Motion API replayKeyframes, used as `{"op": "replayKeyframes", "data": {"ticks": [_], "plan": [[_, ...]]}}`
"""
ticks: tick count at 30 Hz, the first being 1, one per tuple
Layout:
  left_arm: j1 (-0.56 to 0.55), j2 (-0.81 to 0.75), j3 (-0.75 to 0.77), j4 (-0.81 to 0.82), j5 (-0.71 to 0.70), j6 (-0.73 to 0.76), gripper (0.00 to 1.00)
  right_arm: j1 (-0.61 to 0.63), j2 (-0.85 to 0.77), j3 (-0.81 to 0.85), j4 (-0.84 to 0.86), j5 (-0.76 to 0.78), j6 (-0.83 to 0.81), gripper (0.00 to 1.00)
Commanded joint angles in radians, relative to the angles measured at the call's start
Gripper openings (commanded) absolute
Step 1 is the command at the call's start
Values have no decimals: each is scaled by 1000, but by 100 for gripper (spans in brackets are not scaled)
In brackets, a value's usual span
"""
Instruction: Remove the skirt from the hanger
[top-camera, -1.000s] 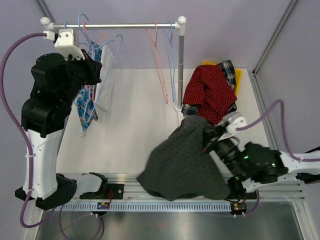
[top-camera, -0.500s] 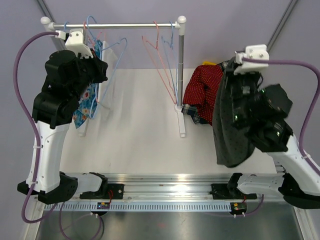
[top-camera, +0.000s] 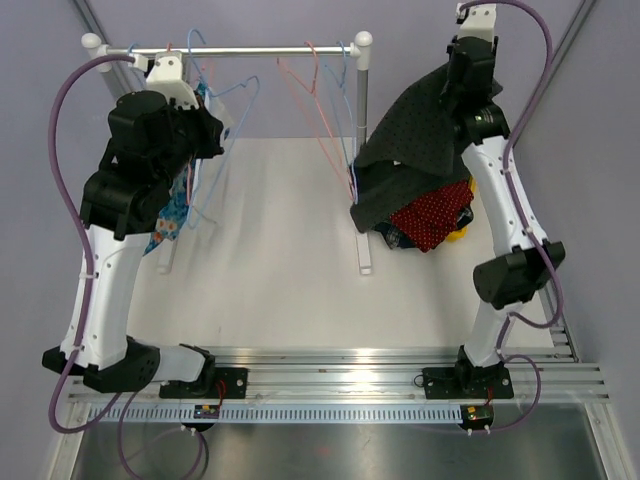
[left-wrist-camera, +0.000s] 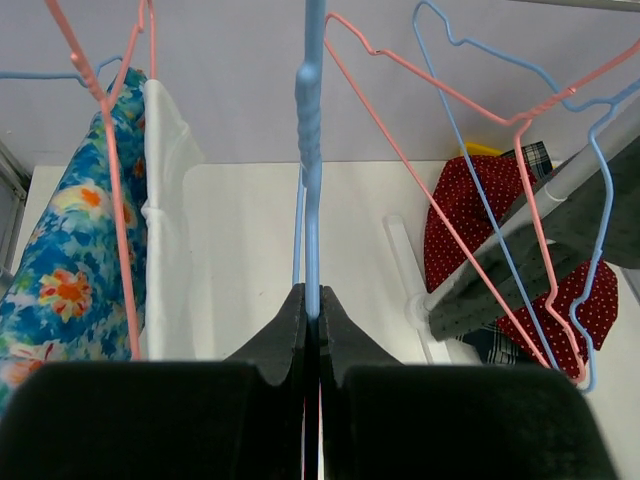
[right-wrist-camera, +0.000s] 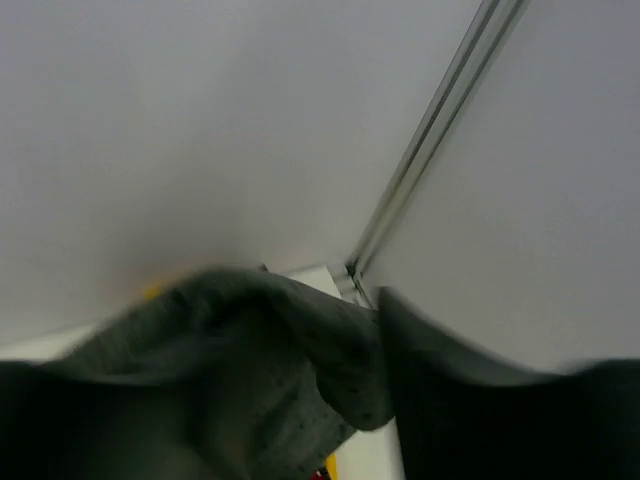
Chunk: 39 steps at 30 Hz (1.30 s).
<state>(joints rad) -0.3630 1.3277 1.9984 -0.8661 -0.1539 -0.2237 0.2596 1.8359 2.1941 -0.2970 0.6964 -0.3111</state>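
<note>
Dark skirt hangs off right gripper, upper right of top view, draping onto clothes pile; its jaw state can't be told, too blurred. Left gripper pinched tight on blue hanger. Best to release over the pile, clear of rack post.

rail: above the table's far edge, running left to right
hung clothes: at the rail's left end
left gripper: on a hanger, right of the hung clothes
pile: table's far right corner
skirt: from the right gripper down onto the pile
</note>
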Motion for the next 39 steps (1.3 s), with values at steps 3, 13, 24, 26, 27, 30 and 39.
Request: {"op": "replayKeyframes", "data": {"ticks": [3,13,24,26,27,30,39], "plan": [[-2,70,83,75,1,32,0,-29,85,-95,-160,-28,298,100],[-7,309,316,62,56,1,0,-31,-295,-868,55,-205,583,99],[-116,266,187,67,11,-22,0,-31,-552,-1090,-8,-291,649,99],[-116,257,215,26,-9,-11,7,-29,-581,-1106,-22,-317,656,99],[-116,249,223,-5,-24,1,14,-29,-613,-1126,-33,-330,662,99],[-103,180,221,-27,-102,79,51,-29,-682,-1168,-51,-376,681,100],[54,10,151,-31,-240,113,98,-29,-810,-1238,-106,-456,715,99]]}}
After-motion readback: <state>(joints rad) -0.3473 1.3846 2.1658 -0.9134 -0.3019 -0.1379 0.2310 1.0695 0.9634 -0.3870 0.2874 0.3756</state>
